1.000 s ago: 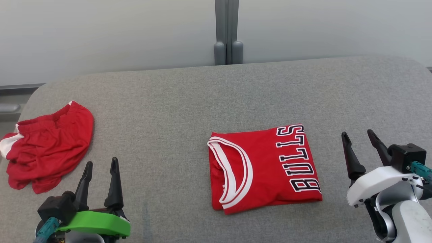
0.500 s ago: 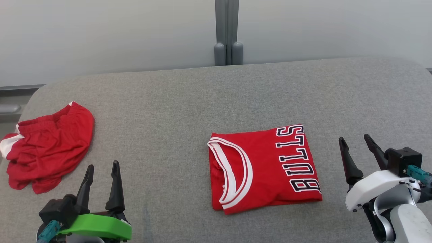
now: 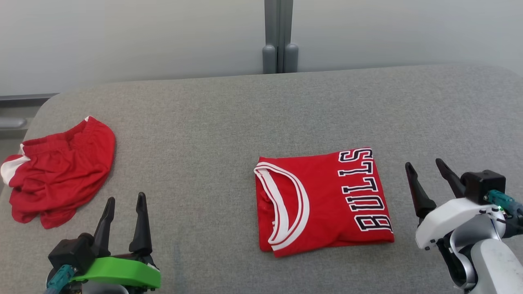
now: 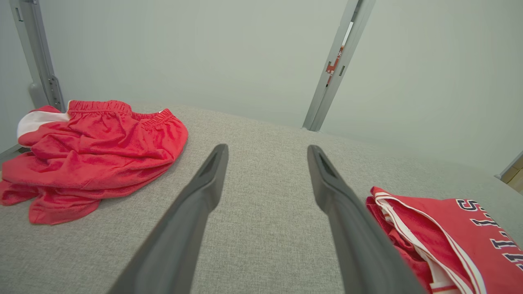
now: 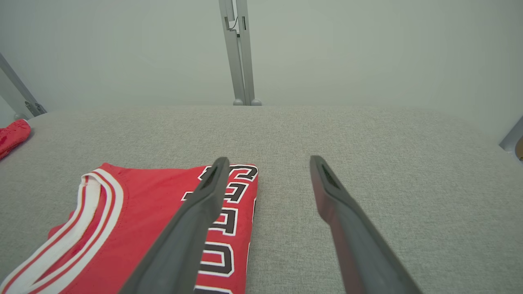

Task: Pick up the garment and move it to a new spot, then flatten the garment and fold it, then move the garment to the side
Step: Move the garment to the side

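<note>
Red jersey [image 3: 322, 202] with white-striped trim and black lettering; red shorts [image 3: 59, 171].

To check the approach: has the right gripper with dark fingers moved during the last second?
Yes. The right gripper came leftwards, nearer the folded red Bulls jersey.

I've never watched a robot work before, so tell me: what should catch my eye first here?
A neatly folded red jersey lettered BULLS lies near the middle of the gray padded table. A rumpled pair of red shorts sits at its left edge. The left fingers and right fingers stand open at either side, holding nothing.
</note>
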Available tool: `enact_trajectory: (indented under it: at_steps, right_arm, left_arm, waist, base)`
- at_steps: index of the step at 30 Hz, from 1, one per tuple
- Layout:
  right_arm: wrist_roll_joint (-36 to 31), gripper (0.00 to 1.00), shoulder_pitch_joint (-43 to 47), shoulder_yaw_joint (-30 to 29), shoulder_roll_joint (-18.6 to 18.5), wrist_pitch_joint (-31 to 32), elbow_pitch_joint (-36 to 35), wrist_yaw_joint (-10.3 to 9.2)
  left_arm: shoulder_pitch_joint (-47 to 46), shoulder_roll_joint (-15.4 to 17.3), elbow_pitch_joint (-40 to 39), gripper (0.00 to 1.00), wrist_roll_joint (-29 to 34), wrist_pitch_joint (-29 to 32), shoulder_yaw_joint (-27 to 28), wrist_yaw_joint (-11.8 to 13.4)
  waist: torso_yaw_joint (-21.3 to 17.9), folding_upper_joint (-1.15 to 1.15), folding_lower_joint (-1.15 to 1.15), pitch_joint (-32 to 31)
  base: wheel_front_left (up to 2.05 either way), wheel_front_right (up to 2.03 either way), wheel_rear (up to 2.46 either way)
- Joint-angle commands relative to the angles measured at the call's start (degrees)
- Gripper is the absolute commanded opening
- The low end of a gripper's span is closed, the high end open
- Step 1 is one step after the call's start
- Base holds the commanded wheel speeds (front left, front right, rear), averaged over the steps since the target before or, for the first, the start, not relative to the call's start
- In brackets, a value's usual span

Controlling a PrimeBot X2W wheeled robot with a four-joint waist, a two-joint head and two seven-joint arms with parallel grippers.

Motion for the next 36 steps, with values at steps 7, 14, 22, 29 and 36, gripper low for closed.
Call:
enact_trajectory:
  at_steps: [7,14,22,29,36]
  right_arm:
    - [3.46,1.0,-4.54,0.1,-0.3,13.66,3.08,-0.02]
    - [3.48,1.0,-7.76,-0.6,0.6,22.12,9.24,-0.03]
    - [1.3,1.0,-9.58,-2.8,2.05,24.92,16.28,-0.04]
    - [1.98,0.51,-10.89,-0.82,2.68,29.15,20.87,-0.02]
    - [1.95,0.0,-17.42,6.66,-4.7,31.71,17.64,-0.12]
  left_arm:
    - [-2.14,-0.55,-0.99,1.0,-0.93,-0.49,-0.21,-0.41]
    - [-3.53,-1.04,-0.96,1.0,-0.62,-0.79,-0.93,-0.98]
    - [-4.31,-1.16,-0.27,1.0,-0.09,-0.99,-1.21,-1.44]
    - [-4.62,-1.24,-0.27,1.0,0.25,-0.93,-0.91,-1.45]
    - [-5.02,-0.57,-1.1,1.0,0.97,-0.9,-0.49,-1.68]
  waist:
    - [2.6,0.0,0.0,2.91]
    - [5.5,0.0,0.0,5.37]
    - [7.46,0.0,0.0,6.57]
    - [6.93,0.0,0.0,7.0]
    - [3.04,0.0,0.0,8.77]
  base:
    - [0.0,0.0,0.0]
    - [0.0,0.0,0.0]
    - [0.0,0.0,0.0]
    - [0.0,0.0,0.0]
    - [0.0,0.0,0.0]
